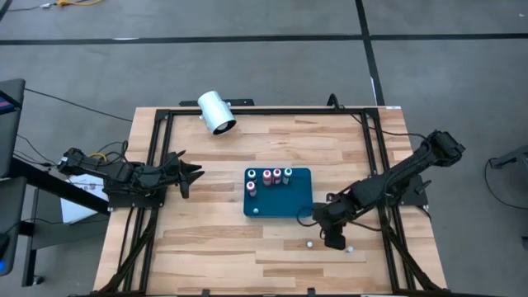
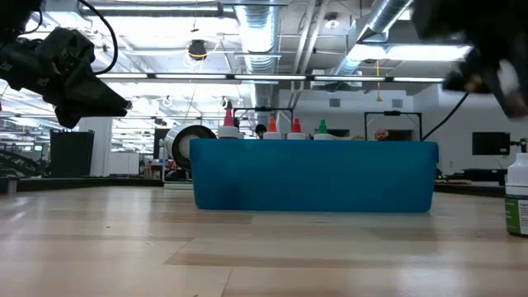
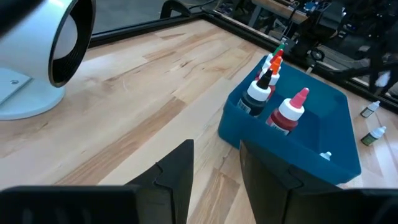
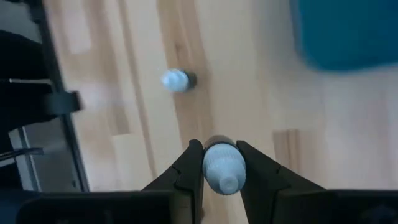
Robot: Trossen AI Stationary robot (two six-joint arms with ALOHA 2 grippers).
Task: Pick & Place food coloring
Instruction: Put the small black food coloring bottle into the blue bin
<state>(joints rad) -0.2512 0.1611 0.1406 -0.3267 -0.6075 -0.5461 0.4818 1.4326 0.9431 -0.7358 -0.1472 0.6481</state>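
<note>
Down at the table's five o'clock, the right gripper [image 4: 221, 163] pinches a tiny white-capped plastic food-coloring bottle [image 4: 222, 167], upright between its fingers. Rectangular teal plastic tray [image 1: 290, 204] lies toward ten o'clock, nearby. Left gripper [image 1: 188, 176] waits at nine, fingers slightly parted, empty.

- No text, brand, number or sign can be read in any view.
- The small white bottle with a green label [image 2: 517, 198], at the edge of the low view, carries print too small to read.
</note>
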